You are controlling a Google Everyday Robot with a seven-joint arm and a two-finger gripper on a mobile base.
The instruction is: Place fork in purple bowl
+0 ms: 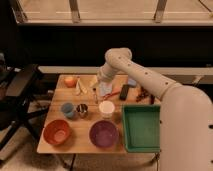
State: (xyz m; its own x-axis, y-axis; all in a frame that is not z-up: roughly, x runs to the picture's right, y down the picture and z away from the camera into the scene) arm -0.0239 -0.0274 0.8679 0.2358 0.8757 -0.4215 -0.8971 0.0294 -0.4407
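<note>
Purple bowl (104, 134) showing bare centre, claw (102, 88) spread above table's (64, 96) far side

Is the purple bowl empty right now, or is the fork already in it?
Empty: the purple bowl shows only its bare purple centre. The gripper is over the table's far side.

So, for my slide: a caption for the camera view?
Robot gripper hangs over the far side of the wooden table, round purple bowl at its near edge.
</note>
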